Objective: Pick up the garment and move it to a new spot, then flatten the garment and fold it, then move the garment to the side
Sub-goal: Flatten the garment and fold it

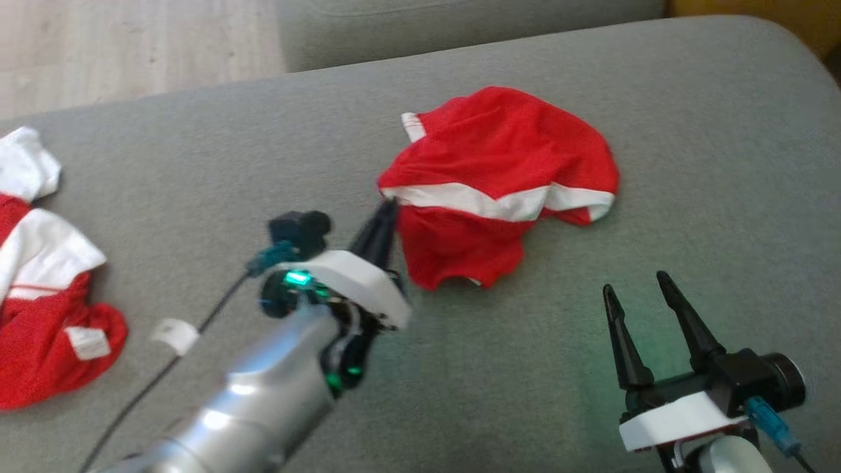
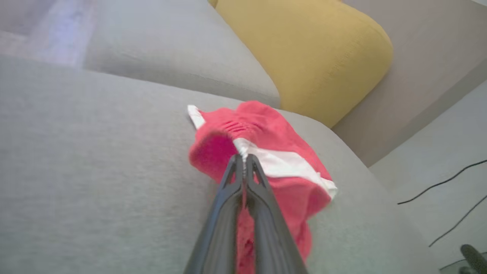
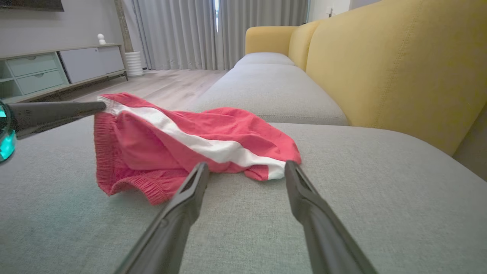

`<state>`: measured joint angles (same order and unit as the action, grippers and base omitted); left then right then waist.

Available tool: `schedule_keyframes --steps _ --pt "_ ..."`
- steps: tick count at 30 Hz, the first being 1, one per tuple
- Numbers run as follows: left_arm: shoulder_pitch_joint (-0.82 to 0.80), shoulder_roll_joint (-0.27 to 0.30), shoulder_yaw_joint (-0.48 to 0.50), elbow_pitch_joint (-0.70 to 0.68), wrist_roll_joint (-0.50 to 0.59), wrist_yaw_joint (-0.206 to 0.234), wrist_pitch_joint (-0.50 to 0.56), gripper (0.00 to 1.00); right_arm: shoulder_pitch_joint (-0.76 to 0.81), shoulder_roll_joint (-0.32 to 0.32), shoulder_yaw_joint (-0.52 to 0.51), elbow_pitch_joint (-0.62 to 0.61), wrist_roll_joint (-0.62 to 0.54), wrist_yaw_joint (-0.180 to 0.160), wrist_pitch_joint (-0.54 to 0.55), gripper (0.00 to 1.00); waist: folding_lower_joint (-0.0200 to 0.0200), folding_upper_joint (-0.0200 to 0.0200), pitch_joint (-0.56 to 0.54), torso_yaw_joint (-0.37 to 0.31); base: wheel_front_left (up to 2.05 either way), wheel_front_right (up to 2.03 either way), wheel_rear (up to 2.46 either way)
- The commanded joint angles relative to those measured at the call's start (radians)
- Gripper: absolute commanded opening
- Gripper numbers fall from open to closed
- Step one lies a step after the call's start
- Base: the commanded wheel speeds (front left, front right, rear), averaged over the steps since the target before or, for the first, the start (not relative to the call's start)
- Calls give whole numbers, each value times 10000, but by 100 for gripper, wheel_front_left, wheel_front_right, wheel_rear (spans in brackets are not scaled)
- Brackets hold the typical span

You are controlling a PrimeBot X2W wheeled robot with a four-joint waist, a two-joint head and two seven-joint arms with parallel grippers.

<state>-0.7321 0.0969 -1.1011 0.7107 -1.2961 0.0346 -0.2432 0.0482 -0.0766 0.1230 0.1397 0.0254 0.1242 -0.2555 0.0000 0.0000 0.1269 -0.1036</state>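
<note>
- Red garment [image 1: 499,184] lies crumpled on the grey sofa seat [image 1: 690,131], in front of the yellow backrest [image 3: 380,68].
- Left gripper [image 2: 243,156]: fingers pinching its white-striped edge.
- Right gripper [image 1: 634,282]: fingers spread, off the cloth.
- Lift high; let the cloth hang clear before carrying.

A crumpled red-and-white fabric garment [image 1: 39,309] is lying at the left edge of the grey fabric sofa seat [image 1: 591,368]. Yellow upholstered back cushions [image 3: 380,64] are rising beside the seat. Grey pleated curtains [image 3: 179,30] are hanging beyond the pale wooden floor [image 1: 131,46], where a low white sideboard [image 3: 57,68] is standing.
</note>
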Motion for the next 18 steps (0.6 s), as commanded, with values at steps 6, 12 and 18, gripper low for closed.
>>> schedule_keyframes --steps 6,12,18 --pt "-461 1750 1063 -1113 809 386 -180 0 -317 -14 75 -336 33 65 -63 100 0 0 -8 803 0 0 0" --pt "-427 2976 1503 -2007 979 775 -128 0 -584 -59 53 -314 105 65 -63 100 0 0 224 1192 0 0 0" --pt "-604 3542 1592 -2282 1107 989 11 0 -1254 -158 247 301 891 65 -63 100 0 0 551 1415 0 0 0"
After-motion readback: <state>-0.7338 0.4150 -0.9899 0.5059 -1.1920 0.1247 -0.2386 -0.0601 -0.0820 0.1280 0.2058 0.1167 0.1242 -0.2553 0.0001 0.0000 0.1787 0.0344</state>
